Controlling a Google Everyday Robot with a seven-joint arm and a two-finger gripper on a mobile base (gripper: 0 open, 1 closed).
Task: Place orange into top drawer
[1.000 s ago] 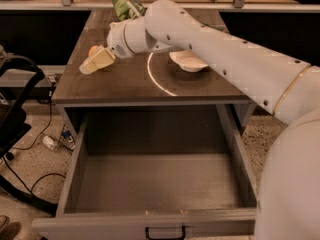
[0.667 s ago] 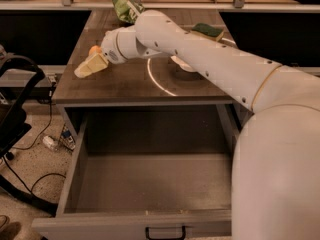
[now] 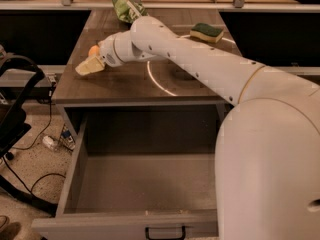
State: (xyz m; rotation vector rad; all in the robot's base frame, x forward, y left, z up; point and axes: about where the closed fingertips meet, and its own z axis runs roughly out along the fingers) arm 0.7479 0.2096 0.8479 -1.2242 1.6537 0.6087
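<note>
The orange [image 3: 93,50] sits on the brown table top [image 3: 120,86] near its left edge, only partly visible behind my gripper. My gripper [image 3: 89,66], cream-coloured, is at the end of the white arm [image 3: 200,59] that reaches from the right across the table. It is low over the table, right in front of the orange and touching or almost touching it. The top drawer [image 3: 145,184] is pulled wide open below the table's front edge and is empty inside. Its grey front panel carries a small black handle [image 3: 165,232].
A green bag [image 3: 127,9] lies at the back of the table. A yellow-green sponge [image 3: 206,32] lies at the back right. A black chair frame [image 3: 15,109] and cables [image 3: 30,149] are on the floor at the left. The arm's big white body [image 3: 270,169] fills the right.
The arm has swung left and the gripper has moved down-left along the table's left side to the orange. The sponge now shows; the white bowl is hidden by the arm.
</note>
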